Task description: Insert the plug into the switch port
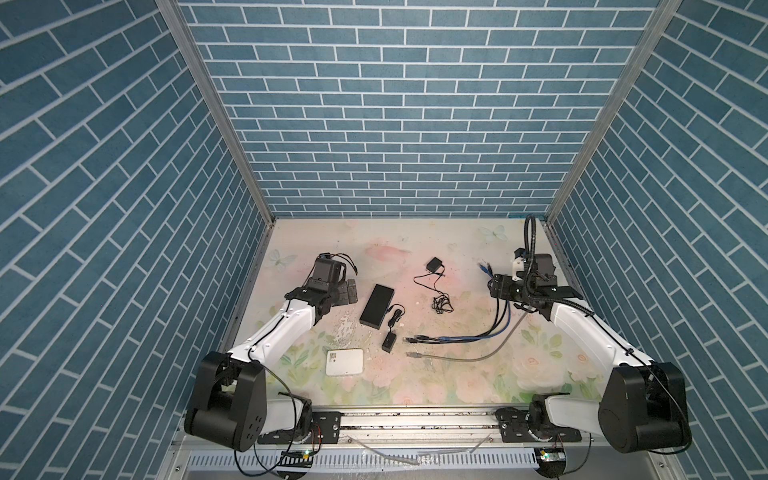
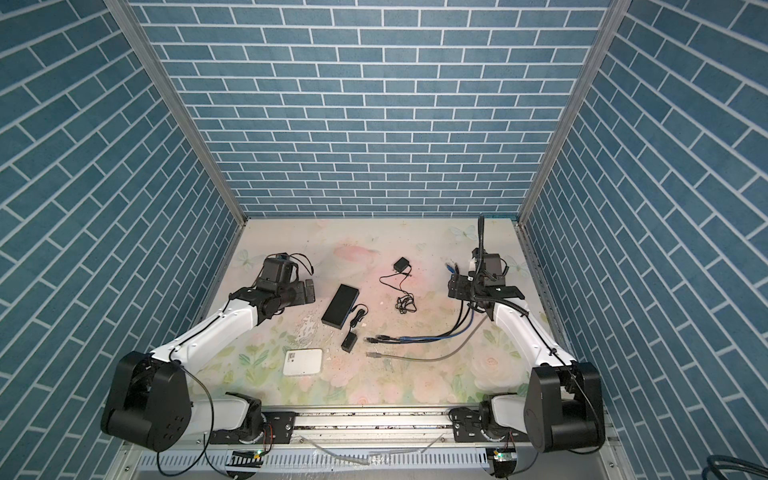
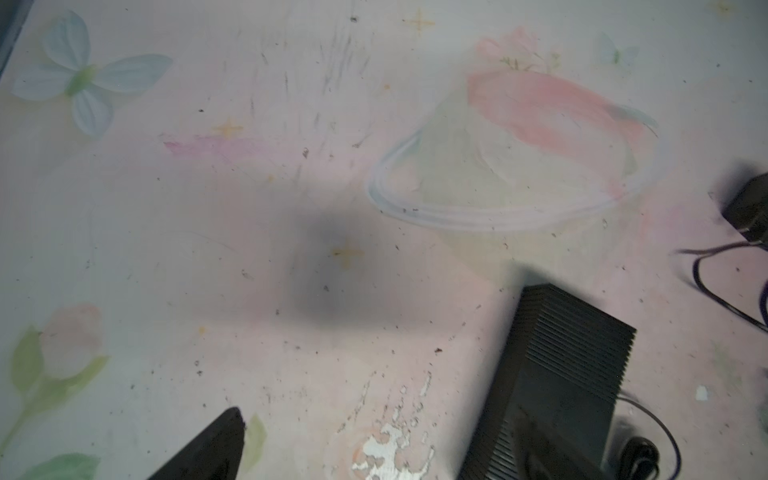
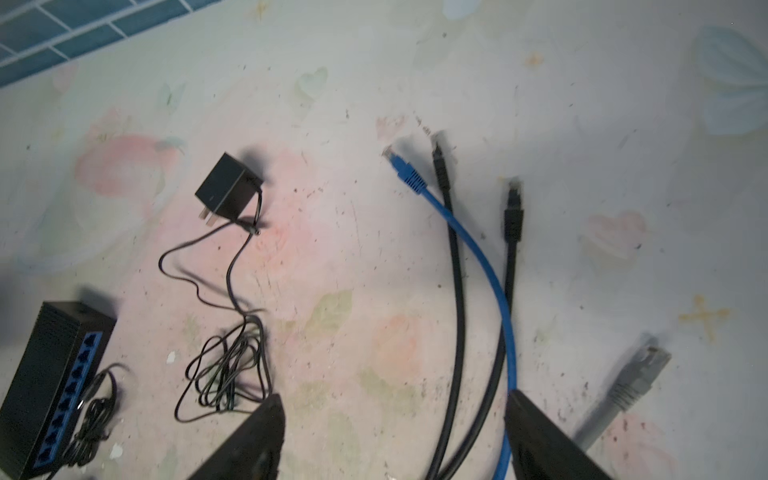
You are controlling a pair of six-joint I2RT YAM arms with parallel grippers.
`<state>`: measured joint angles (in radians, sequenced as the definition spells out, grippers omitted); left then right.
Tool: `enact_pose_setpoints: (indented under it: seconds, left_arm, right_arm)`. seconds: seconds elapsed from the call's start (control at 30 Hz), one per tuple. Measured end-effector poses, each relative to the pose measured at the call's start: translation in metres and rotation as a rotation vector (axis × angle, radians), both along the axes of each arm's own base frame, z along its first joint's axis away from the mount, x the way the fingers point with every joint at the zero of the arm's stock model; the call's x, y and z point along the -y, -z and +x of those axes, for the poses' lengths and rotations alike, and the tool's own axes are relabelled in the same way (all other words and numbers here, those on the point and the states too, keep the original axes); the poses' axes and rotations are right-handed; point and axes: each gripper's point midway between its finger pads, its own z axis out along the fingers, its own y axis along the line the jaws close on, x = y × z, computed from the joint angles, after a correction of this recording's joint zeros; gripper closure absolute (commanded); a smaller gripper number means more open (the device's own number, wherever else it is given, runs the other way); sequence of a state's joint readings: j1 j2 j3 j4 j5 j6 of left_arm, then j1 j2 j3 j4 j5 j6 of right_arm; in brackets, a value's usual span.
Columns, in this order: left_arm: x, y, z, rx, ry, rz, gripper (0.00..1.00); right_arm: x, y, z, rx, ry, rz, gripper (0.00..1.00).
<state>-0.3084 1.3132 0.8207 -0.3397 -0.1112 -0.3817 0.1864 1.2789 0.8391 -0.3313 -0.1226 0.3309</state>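
The black switch (image 1: 376, 306) lies left of centre; the right wrist view shows its row of blue ports (image 4: 70, 390). Several network cables curve over the right half of the table. Their plugs lie loose: blue (image 4: 405, 168), black (image 4: 514, 208), grey (image 4: 640, 374). The other cable ends (image 1: 411, 339) lie at mid-table. My right gripper (image 4: 395, 397) is open above the two black cables and the blue one, holding nothing. Just left of the switch (image 3: 573, 374), my left gripper (image 1: 352, 291) is open and empty.
A black power adapter (image 1: 434, 264) with a coiled thin wire (image 1: 441, 302) lies at centre back. A second small adapter (image 1: 389, 344) and its cord sit beside the switch. A white box (image 1: 344, 361) lies near the front. Brick-patterned walls enclose three sides.
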Motion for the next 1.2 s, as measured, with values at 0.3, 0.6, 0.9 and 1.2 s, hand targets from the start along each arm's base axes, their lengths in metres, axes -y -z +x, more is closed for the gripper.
enact_pose_setpoints:
  seconds: [0.3, 0.6, 0.9, 1.2]
  left_arm:
    - [0.029, -0.019, -0.014, 0.038, 0.022, -0.110, 0.00]
    - [0.055, -0.007, -0.022, -0.009, 0.053, -0.188, 0.00]
    - [0.072, 0.023, -0.024, -0.135, 0.079, -0.048, 0.00]
    - [0.091, 0.031, -0.031, -0.191, 0.163, 0.092, 0.00]
  right_arm:
    - [-0.051, 0.011, 0.000, -0.074, -0.091, 0.030, 0.27]
    - [-0.109, 0.012, -0.006, -0.072, -0.240, 0.089, 0.32]
    - [-0.149, 0.010, -0.010, -0.038, -0.351, 0.148, 0.32]
    - [-0.156, 0.014, -0.004, -0.030, -0.362, 0.157, 0.32]
